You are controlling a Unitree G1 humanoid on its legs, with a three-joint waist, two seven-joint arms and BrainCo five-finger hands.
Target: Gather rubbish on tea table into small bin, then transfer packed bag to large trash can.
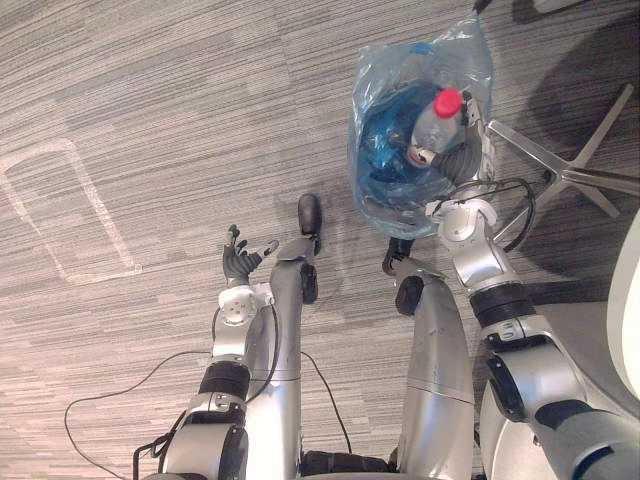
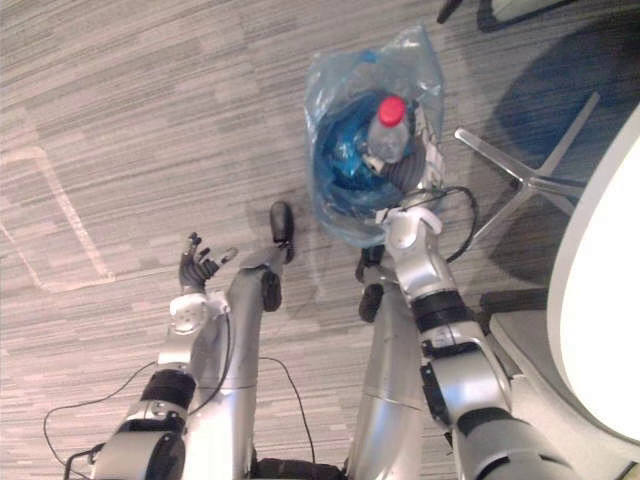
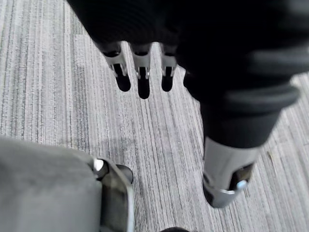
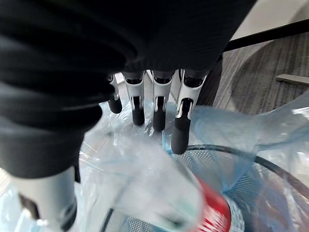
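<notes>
The blue bag (image 1: 385,120), with a red-capped bottle (image 1: 437,125) inside, is far right over the carpet (image 1: 150,100). The right hand (image 4: 158,104) is over its right side, opening to let go of the bottle. The left hand (image 1: 240,262) is spread wide, near left.

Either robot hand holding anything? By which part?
The right robot hand is opening over the translucent blue plastic bag, letting go of the red-capped bottle. The left robot hand is open and empty.
</notes>
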